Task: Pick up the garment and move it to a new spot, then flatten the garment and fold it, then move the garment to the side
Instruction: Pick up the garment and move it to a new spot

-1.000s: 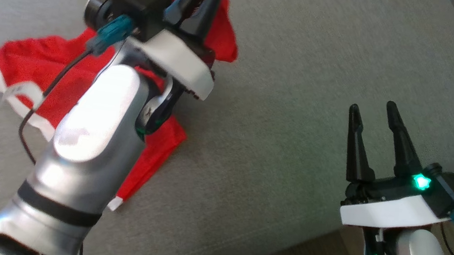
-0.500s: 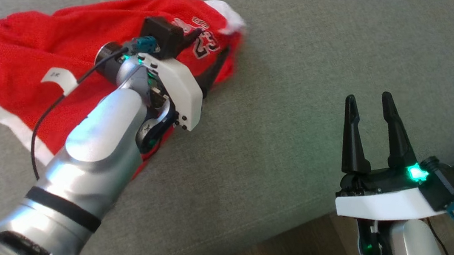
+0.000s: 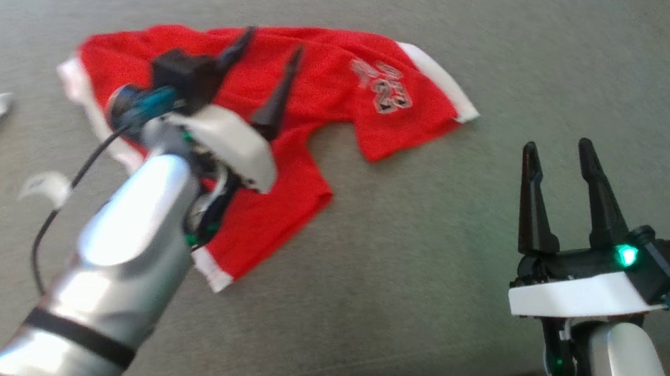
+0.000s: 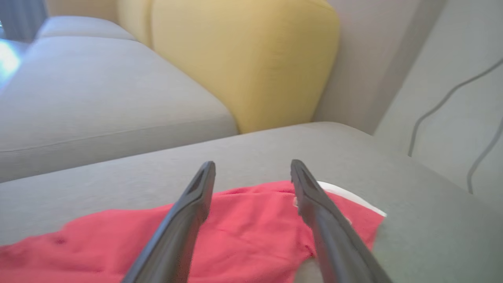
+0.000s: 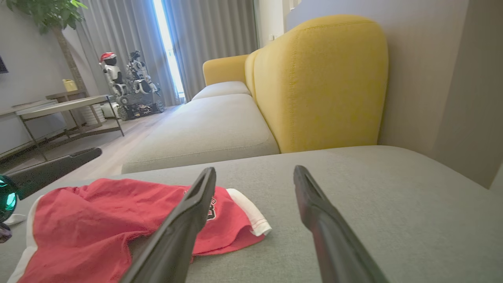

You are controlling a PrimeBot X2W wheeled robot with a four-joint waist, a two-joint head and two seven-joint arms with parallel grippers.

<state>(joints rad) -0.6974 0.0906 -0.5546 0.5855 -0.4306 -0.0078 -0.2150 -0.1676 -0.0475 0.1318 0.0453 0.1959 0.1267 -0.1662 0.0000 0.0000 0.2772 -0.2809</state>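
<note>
Red garment (image 3: pixel 328 80) with white trim lies spread on the grey sofa cushion (image 3: pixel 426 274), left of centre. Left gripper (image 3: pixel 271 42) hovers over it, fingers apart, holding nothing. Right gripper (image 3: pixel 557 145) stands well to the right, near the cushion's near edge, fingers apart, empty.

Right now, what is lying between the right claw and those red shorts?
Nothing. In the head view, a bare stretch of grey sofa cushion separates the open right gripper from the red shorts.
</note>
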